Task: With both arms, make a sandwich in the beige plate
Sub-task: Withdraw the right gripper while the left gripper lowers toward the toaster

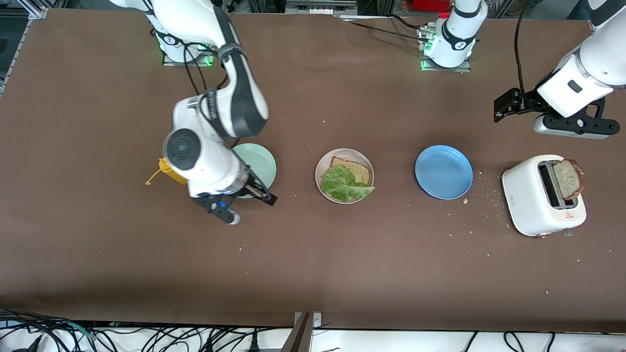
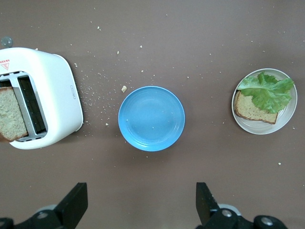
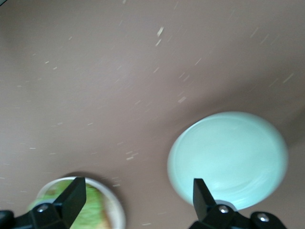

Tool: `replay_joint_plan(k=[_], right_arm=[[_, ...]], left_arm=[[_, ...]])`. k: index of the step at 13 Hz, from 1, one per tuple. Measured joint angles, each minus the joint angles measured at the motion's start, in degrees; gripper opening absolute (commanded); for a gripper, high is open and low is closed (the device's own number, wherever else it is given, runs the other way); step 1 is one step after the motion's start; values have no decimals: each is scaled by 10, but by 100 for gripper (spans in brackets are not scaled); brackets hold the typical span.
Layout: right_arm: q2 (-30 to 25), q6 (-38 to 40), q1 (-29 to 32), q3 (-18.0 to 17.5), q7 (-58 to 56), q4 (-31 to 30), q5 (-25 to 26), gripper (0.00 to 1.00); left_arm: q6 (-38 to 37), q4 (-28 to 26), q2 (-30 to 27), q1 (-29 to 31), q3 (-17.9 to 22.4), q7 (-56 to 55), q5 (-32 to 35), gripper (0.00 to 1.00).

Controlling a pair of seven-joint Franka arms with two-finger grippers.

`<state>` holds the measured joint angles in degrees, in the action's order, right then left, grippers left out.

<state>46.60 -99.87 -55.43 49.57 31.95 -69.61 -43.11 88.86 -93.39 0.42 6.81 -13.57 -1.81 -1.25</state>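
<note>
The beige plate (image 1: pixel 321 171) sits mid-table with one slice of bread (image 1: pixel 357 170) on it and a green lettuce leaf (image 1: pixel 345 185) lying over that slice. A second bread slice (image 1: pixel 567 179) stands in a slot of the white toaster (image 1: pixel 538 200). My right gripper (image 1: pixel 247 205) hangs open and empty over the table between the mint-green plate (image 1: pixel 261 161) and the beige plate (image 3: pixel 114 205). My left gripper (image 1: pixel 506 105) is open and empty over bare table by the toaster. The left wrist view shows the plate (image 2: pixel 257 128), bread (image 2: pixel 250 109) and lettuce (image 2: pixel 269 90).
A blue plate (image 1: pixel 443 171) lies between the beige plate and the toaster. A yellow bottle (image 1: pixel 168 171) lies beside the mint-green plate, partly hidden by the right arm. Crumbs lie scattered around the toaster.
</note>
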Motion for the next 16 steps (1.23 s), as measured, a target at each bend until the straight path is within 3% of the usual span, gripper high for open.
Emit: replay_joint_plan(k=[4,8,10,16], right_arm=[[-2,107,2,135,-270,-1,0,100],[-5,195,-4,222,-420,-1,-1,100],[-8,202,-4,237,-451,-1,-1,100],[-17,205,-9,238,-475,0,-1,100]], left_arm=[[-2,-2,2,0,0,0,0,100],[-22,-1,2,1,1,0,0,100],[-27,0,0,1,0,0,0,100],[-34,1,1,1,1,0,0,100]])
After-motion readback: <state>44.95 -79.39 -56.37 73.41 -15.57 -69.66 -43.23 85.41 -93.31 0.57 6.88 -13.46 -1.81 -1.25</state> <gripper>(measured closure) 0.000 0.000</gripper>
